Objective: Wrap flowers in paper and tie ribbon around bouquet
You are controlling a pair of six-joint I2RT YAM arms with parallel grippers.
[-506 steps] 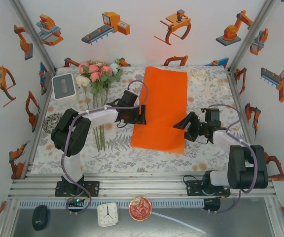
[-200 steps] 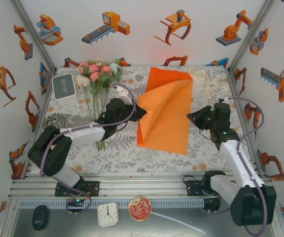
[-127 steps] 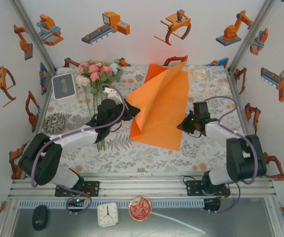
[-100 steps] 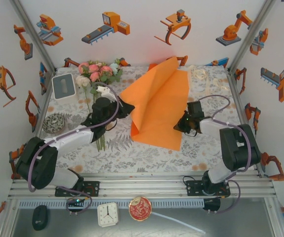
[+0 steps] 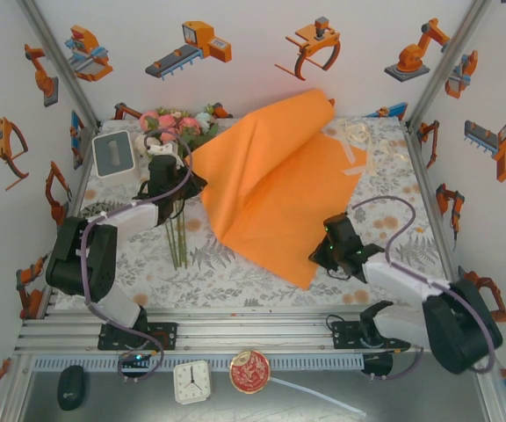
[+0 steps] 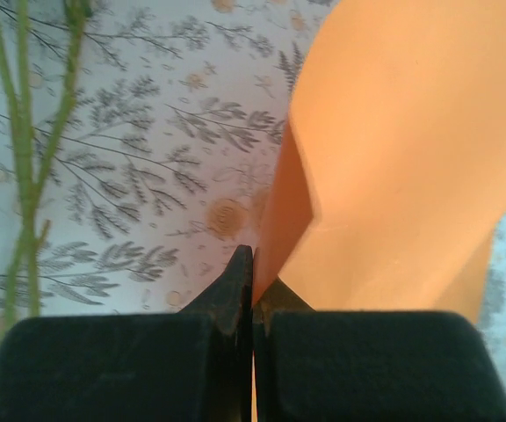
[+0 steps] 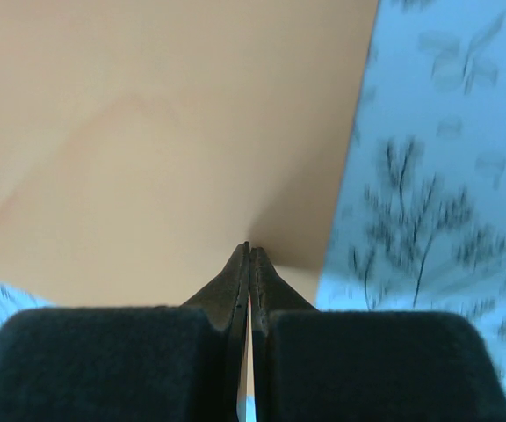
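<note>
far left: white box [image 5: 112, 155] | front ledge: clock [image 5: 191, 381]; red disc [image 5: 249, 371]; black mouse [image 5: 71, 387]

Plain bright orange across the paper [image 5: 271, 189], paler and peach-toned in the right wrist view. Pink, cream-white and pale blue blooms on the flowers [image 5: 176, 123], with green leaves and green stems. White ground on the worktop [image 5: 235, 272], printed with grey fern sprigs and small tan rosettes. Matt black on the left hand [image 6: 253, 264] and the right hand [image 7: 249, 255]. Cream-white for the ribbon [image 5: 358, 134]. White walls [image 5: 253, 79] dotted with orange-and-grey cartoon robot arms. Red with a pale pattern on the round tin [image 5: 249, 370].
</note>
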